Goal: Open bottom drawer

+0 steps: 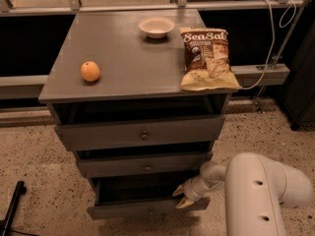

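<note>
Three drawers, and the bottom drawer [123,210] stands out from the cabinet with my pincer [180,197] at its right end.

Its grey front sits forward of the middle drawer [118,168] and the top drawer [108,135], with the dark inside showing above it. My pincer is low at the right of that front, just over its upper edge, and my white arm [256,191] comes in from the right. The fingertips [177,191] are parted a little and point left. I cannot tell whether they touch the wood. Up on the worktop [133,53] are an orange [90,71], a small bowl [156,26] and a bag of sea salt chips [206,58].
</note>
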You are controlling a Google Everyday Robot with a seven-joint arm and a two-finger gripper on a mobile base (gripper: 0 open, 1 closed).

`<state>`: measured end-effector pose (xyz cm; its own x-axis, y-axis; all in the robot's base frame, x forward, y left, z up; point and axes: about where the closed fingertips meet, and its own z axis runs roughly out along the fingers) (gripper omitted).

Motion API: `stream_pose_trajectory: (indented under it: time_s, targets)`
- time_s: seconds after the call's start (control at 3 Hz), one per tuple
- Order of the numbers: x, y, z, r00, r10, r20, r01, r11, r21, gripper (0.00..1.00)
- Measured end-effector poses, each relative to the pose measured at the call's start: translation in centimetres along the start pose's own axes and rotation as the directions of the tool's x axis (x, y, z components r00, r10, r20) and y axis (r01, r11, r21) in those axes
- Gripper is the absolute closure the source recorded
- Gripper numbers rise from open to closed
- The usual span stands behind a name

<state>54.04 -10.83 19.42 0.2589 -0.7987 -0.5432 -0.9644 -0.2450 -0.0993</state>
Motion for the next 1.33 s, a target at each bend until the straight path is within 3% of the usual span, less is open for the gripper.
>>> stream_pose_trajectory:
  time_s: [0.67,1.0,1.33]
  targets:
    - [-1.8,4.9,-1.1,0.997,0.077,0.025,-0.073,0.9902,-0.119,0.51]
    - [-2.3,6.8,-1.0,0.993,0.106,0.046,-0.098,0.9833,-0.154,0.63]
    - [-2.8,6.9,-1.5,0.993,0.096,0.068,-0.087,0.9896,-0.114,0.68]
